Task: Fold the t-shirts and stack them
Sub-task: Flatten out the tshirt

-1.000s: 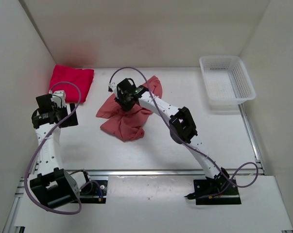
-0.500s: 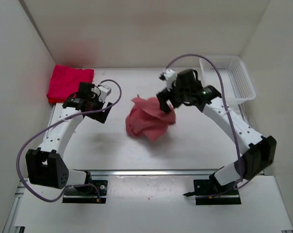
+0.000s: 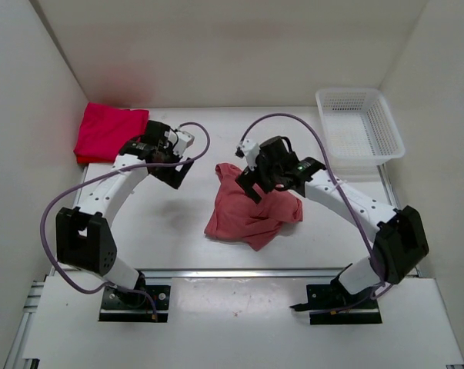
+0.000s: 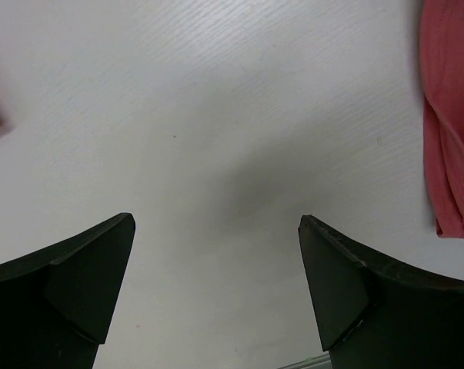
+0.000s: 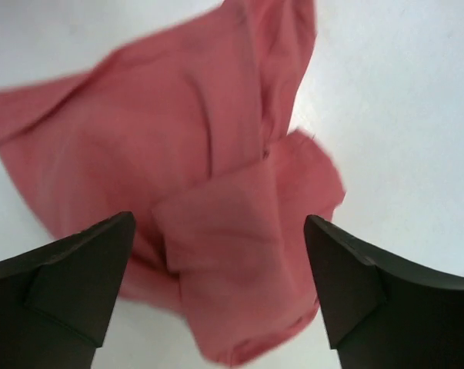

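Top external view, contents of table (image 3: 178, 231):

1. Salmon pink t-shirt (image 3: 251, 215). Crumpled in a loose heap, unfolded, directly below the right gripper (image 3: 248, 183). Its long axis runs roughly far-to-near, with a narrower tip under the gripper and the broader bulk spreading towards the arm bases. A flap juts out on the gripper's right. Collar and sleeves cannot be told apart.
2. Red t-shirt (image 3: 108, 132). A flat folded rectangle, well apart from the left gripper (image 3: 178, 167), out on that gripper's left towards the far corner.
3. White mesh basket (image 3: 360, 131). Off to the right of the right gripper, towards the far wall.

Right wrist view: right gripper (image 5: 218, 221) spread wide and holding nothing, with the pink cloth (image 5: 216, 154) lying slack beneath, between the fingers.

Left wrist view: left gripper (image 4: 215, 221) fully spread over bare table and holding nothing. An edge of the pink shirt (image 4: 447, 115) lies to its right.
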You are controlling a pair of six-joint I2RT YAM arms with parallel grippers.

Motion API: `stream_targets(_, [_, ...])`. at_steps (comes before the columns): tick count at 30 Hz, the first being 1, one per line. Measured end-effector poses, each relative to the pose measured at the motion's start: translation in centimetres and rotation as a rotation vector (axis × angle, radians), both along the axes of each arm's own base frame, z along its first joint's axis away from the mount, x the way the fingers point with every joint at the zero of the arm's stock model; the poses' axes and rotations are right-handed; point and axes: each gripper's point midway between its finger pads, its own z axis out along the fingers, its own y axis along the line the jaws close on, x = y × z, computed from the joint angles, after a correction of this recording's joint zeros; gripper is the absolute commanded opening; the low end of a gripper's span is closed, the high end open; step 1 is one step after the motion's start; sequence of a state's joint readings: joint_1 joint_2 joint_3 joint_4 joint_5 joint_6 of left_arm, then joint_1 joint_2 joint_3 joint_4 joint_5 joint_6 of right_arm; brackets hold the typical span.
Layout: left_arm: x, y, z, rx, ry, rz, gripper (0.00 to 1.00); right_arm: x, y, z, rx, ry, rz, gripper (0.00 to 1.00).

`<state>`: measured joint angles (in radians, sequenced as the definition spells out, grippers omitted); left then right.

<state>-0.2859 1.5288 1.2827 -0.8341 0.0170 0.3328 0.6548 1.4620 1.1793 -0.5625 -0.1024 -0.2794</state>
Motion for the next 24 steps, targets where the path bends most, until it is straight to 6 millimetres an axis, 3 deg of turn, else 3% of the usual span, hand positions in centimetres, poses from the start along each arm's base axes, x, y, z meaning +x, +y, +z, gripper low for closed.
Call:
stream_targets(2, [0.2,0.3,0.2,-0.003,-0.009,0.011,0.98,1.5,1.3,0.2,0.026,-0.027,-0.015,0.79])
stream_targets(3, [0.3,0.4,0.3,-0.002,-0.009,0.017,0.99,2.0,1.6,-0.2,0.020,-0.023,-0.026,0.68])
stream_targets(4, [0.3,0.5,0.2,-0.004,-0.008,0.021,0.98,2.3,1.9,-1.1,0.005,-0.016,-0.033,0.52])
stream_targets(6, [0.2,0.2,0.2,-0.008,-0.007,0.018,0.99,2.6,2.0,-3.4,-0.048,0.015,-0.055,0.36])
stream_targets(8, [0.2,-0.2,0.2,-0.016,-0.003,0.012,0.98,2.4,2.0,-5.8,-0.112,0.046,-0.067,0.33])
stream_targets(11, [0.4,-0.8,0.2,-0.027,0.002,0.001,0.98,2.1,1.7,-7.6,-0.178,0.062,-0.090,0.32])
stream_targets(13, [0.6,-1.0,0.4,-0.037,0.000,-0.003,0.99,2.1,1.3,-7.9,-0.208,0.054,-0.116,0.37])
stream_targets(19, [0.7,-1.0,0.4,-0.055,0.005,0.007,0.99,2.6,0.1,-5.8,-0.233,-0.025,-0.208,0.53])
stream_targets(21, [0.6,-1.1,0.3,-0.060,0.008,0.009,0.99,2.2,0.3,-5.1,-0.221,-0.038,-0.212,0.56])
stream_targets(24, [0.5,-1.0,0.2,-0.062,0.013,0.010,0.98,1.5,1.0,-4.7,-0.210,-0.039,-0.201,0.68])
